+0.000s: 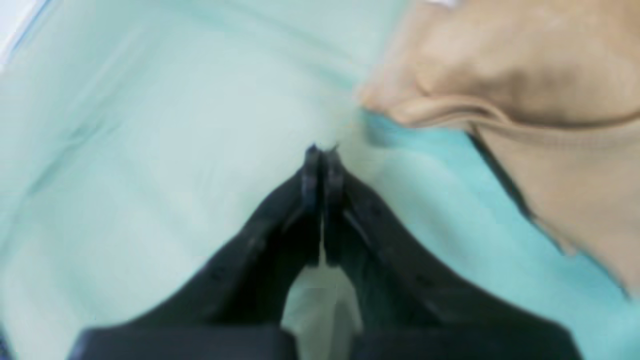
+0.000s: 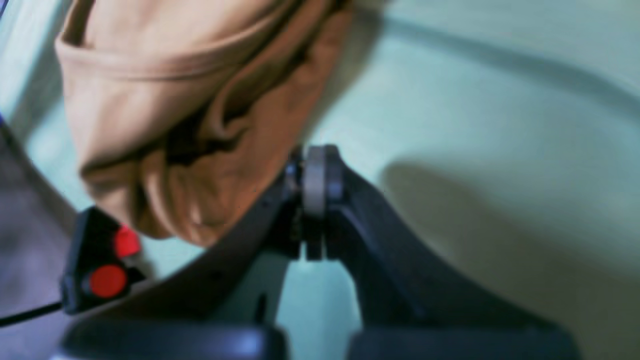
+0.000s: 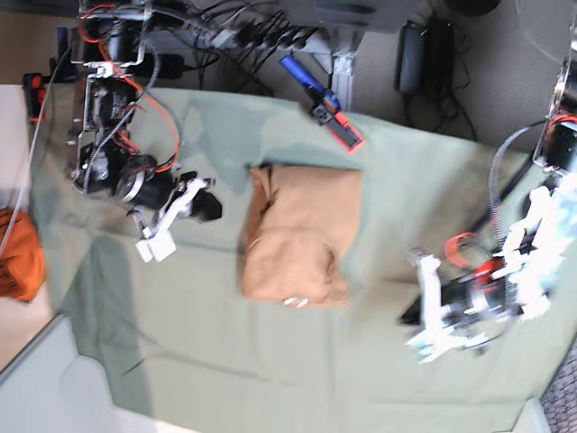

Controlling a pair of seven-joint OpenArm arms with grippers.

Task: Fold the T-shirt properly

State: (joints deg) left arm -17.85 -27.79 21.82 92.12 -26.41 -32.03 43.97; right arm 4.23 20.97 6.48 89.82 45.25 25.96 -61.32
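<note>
Base view: folded T-shirt (image 3: 302, 236) centered, small tag barely discernible.

No legible text or labels.

Sage green cloth (image 3: 207, 361) covers the table; darker orange bundle (image 3: 18, 257) at its edge; blue tool (image 3: 320, 99) near the top
</note>
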